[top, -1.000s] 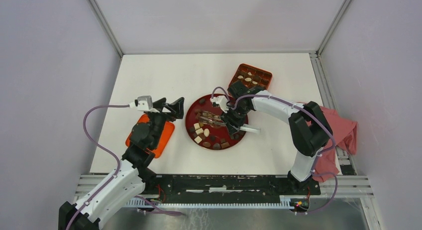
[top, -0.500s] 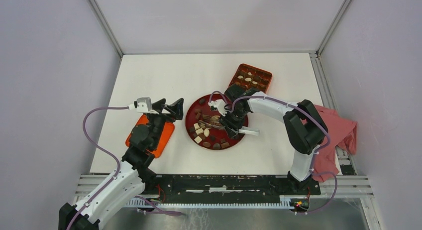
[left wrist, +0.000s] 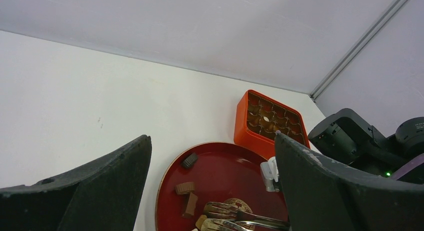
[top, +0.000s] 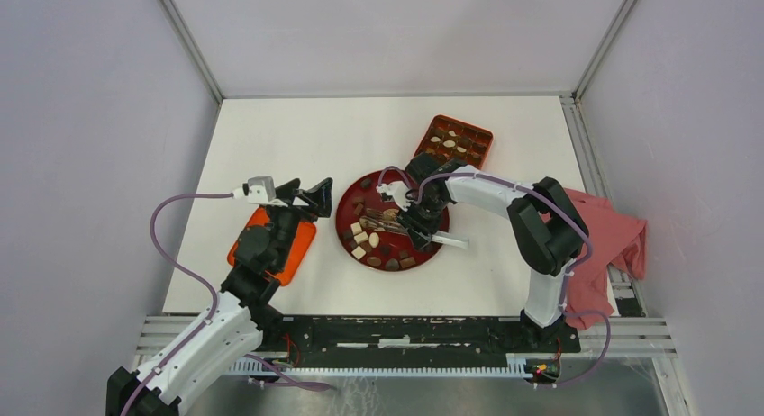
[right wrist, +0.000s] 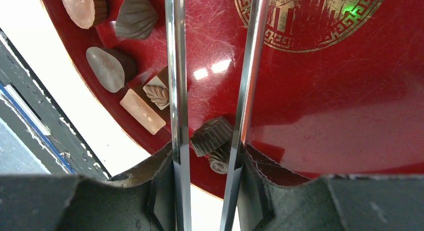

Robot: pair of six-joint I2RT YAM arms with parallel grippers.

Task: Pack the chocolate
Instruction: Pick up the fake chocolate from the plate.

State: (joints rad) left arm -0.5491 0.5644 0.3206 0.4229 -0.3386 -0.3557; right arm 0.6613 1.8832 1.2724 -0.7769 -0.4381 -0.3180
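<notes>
The chocolate (top: 362, 239) lies in loose dark, tan and cream pieces on the red plate (top: 343, 220). More pieces fill the orange gridded box (top: 453, 139) behind it. My right gripper (top: 416, 220) is low over the plate, shut on metal tongs (top: 386, 220) that point left. In the right wrist view the two tong arms (right wrist: 175, 66) run up between my fingers (right wrist: 160, 163), and a dark ribbed chocolate (right wrist: 212, 135) lies on the plate (right wrist: 325, 91) between them; the tips are out of frame. My left gripper (top: 306, 193) hangs open left of the plate, holding nothing.
An orange lid (top: 295, 252) lies under the left arm. A pink cloth (top: 620, 240) hangs off the table's right edge. The left wrist view shows the box (left wrist: 270, 123), the plate (left wrist: 225, 163) and the tong tips (left wrist: 235, 211). Grey walls close in three sides.
My right arm has come down a little over the plate, carrying the tongs with it. The left arm has not moved.
</notes>
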